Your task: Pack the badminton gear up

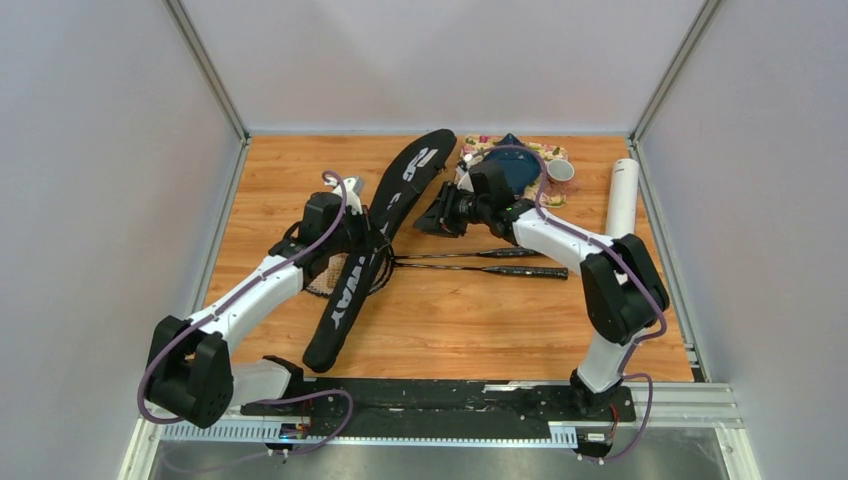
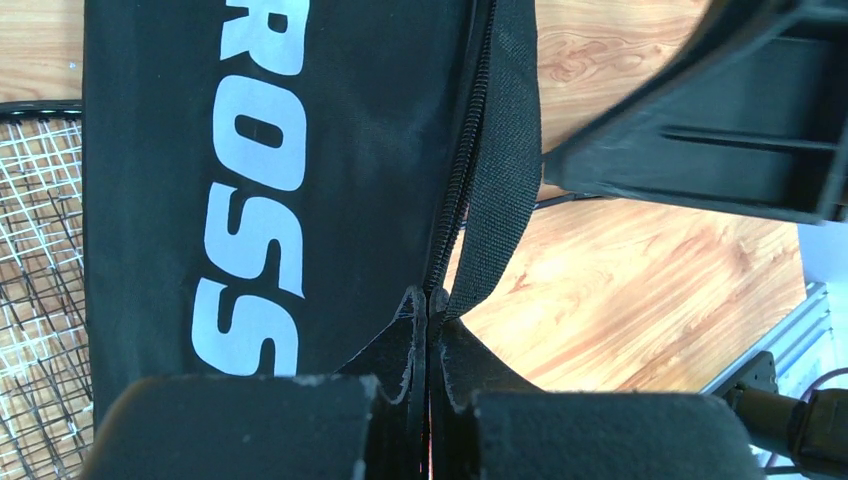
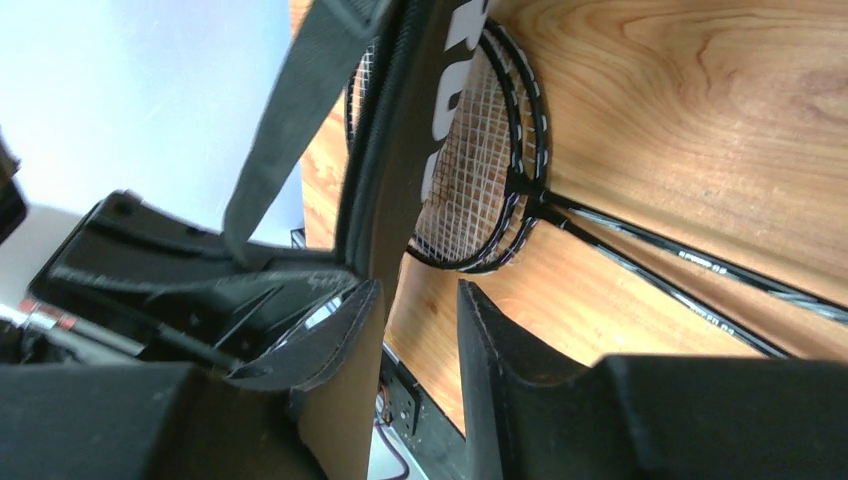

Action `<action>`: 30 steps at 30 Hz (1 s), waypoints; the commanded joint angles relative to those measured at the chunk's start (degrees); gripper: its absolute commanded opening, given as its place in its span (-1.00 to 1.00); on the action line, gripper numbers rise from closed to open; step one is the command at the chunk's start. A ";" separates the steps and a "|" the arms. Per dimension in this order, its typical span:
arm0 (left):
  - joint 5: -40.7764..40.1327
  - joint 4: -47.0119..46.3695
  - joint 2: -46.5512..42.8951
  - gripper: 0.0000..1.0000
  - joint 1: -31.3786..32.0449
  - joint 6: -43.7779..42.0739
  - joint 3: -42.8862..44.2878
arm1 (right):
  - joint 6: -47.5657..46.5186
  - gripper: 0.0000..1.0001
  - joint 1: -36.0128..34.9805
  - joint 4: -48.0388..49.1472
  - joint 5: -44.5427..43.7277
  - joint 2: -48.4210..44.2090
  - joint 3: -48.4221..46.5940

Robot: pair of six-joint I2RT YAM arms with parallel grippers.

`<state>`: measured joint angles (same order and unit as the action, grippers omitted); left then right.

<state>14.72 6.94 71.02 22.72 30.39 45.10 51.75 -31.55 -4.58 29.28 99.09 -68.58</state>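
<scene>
Okay, so nearest to me, my left pincer (image 2: 428, 330) is squeezed together right on the zipper edge of the black racket cover (image 1: 345, 285). The cover is held up slantwise over the wooden surface (image 1: 450, 330), running from near my left arm up toward the far wall. Its strap (image 2: 500, 180) hangs loose just beside the zipper. The two rackets (image 3: 480, 170) have their strung heads stacked and tucked partly under the cover, and their thin shafts stick out to the right across the surface. Further back, my right pincer (image 3: 420, 300) sits by the cover's upper half with its fingers apart and bare wood showing between them. One finger is just beside the cover's edge, but I can't tell if it actually touches. At the far edge there's a floral tray (image 1: 478, 145) with a blue cloth (image 1: 520, 170) and a small cup (image 1: 560, 171) at its right end. The white tube (image 1: 622, 195) lies along the right edge.
</scene>
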 commanded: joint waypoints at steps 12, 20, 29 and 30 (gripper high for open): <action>2.86 -3.86 -1.59 -1.00 -0.22 1.86 -0.72 | 5.38 -0.31 -0.44 4.76 1.13 6.64 -8.75; 2.77 -4.13 -1.68 -1.00 -0.22 2.13 -0.98 | 5.65 -0.57 -0.79 3.00 0.69 8.58 -9.65; 2.86 -4.65 -1.24 -1.00 -0.22 2.65 -0.72 | 5.21 -0.62 -1.50 3.87 0.26 7.52 -7.45; 3.21 -4.92 -1.24 -1.00 -0.22 2.83 -0.46 | 5.29 -0.63 -1.50 3.96 0.25 7.61 -7.28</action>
<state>16.45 6.07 70.70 22.72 31.90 43.79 56.99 -32.40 -2.28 29.80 107.53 -76.23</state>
